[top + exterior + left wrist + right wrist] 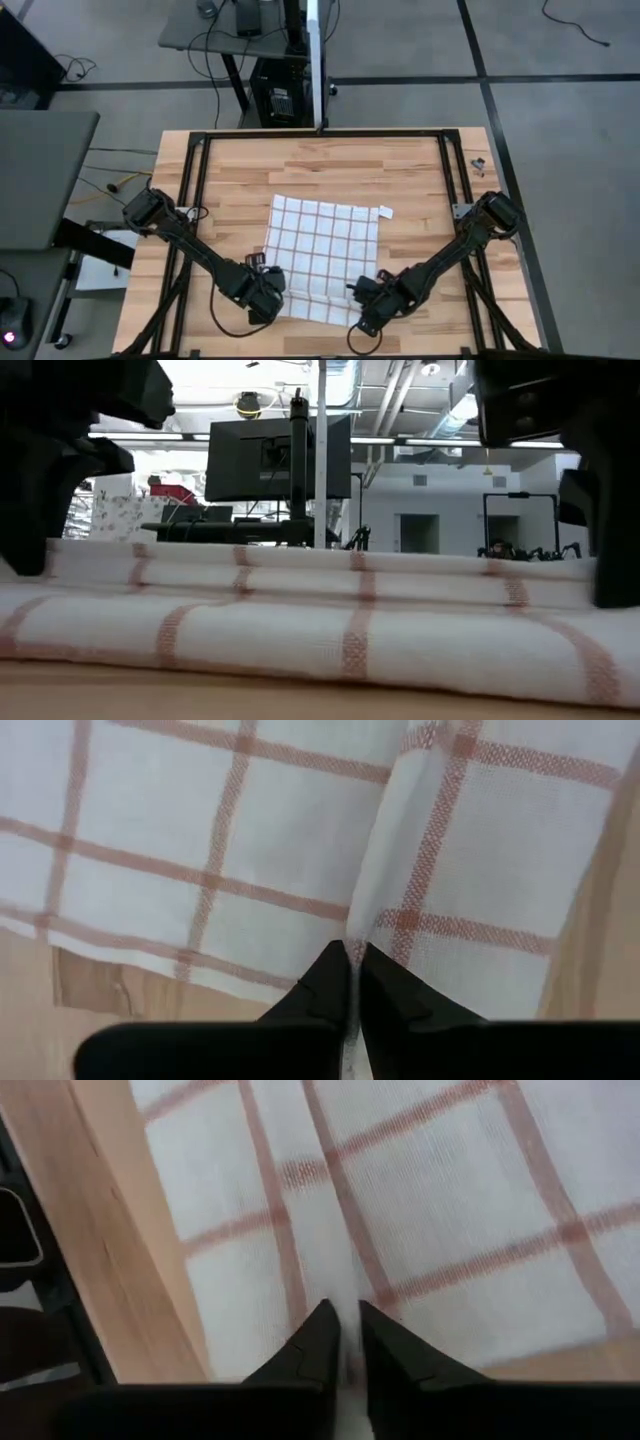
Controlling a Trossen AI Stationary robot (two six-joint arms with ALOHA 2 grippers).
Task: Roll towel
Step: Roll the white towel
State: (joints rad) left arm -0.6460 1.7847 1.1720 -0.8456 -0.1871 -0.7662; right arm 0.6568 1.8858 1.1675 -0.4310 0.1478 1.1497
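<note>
The white towel (322, 252) with its grid of red-brown lines lies spread on the wooden table (230, 170), its small white tag (386, 211) at the far right corner. In the low view its near part (320, 630) lies in low stacked folds. My left gripper (268, 298) is shut on the towel's near left corner area. My right gripper (368, 306) is shut on its near right corner area. Both also show in their wrist views, the left gripper (353, 970) and the right gripper (344, 1330). My left gripper pinches a raised crease of the towel (354, 932) between its two fingers, near the near left corner. The fingers come from above, slanting from the near side. The cloth around it lies on the table, slack. One layer or several, I cannot tell. My right gripper pinches the towel (345, 1292) between its two fingers near the near right corner, close to the towel's right edge. The fingers come from above, slanting from the near side. The cloth beyond them lies flat on the table.
A black metal frame (320, 133) runs around the table top. Bare wood lies beyond the towel on the far side (320, 170) and on both sides. Cables and a stand (275, 90) are past the far edge.
</note>
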